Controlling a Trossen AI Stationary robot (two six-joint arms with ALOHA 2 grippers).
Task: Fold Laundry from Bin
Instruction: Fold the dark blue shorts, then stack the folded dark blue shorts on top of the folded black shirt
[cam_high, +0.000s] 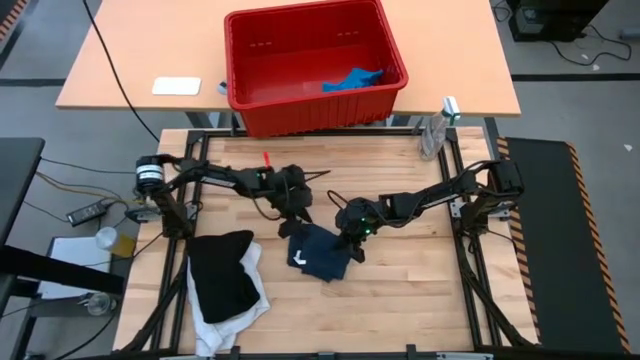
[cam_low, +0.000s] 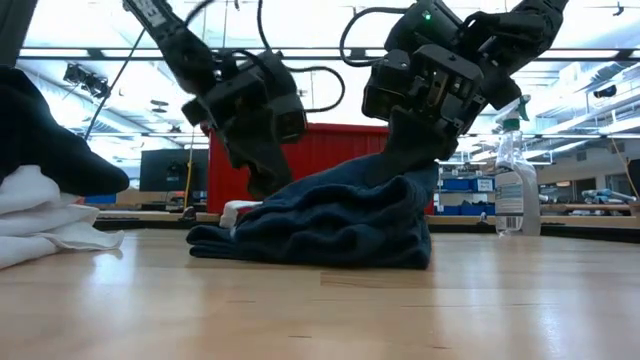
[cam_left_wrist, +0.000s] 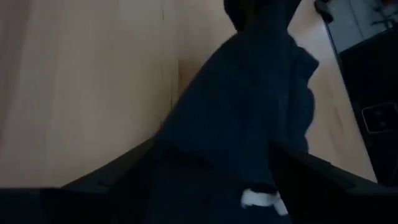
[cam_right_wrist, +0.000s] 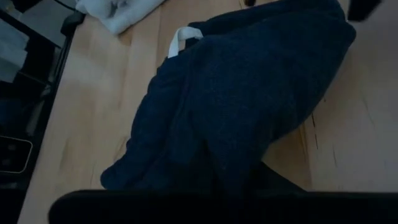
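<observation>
Nearest on the worktop (cam_high: 400, 300), the black garment (cam_high: 222, 275) lies on the white one (cam_high: 225, 325) at the left. Mid-worktop sits the crumpled navy garment (cam_high: 320, 252), white tag (cam_high: 298, 259) showing. The left claw (cam_high: 296, 225) hovers wide at its left edge; the right claw (cam_high: 350, 243) pinches its right side, lifting a peak. Farthest, the red bin (cam_high: 315, 65) holds the bright blue piece (cam_high: 352, 79).

spray bottle (cam_high: 436, 130): standing at the far right table edge
white pad (cam_high: 176, 86): flat on the far desk, left of everything
</observation>
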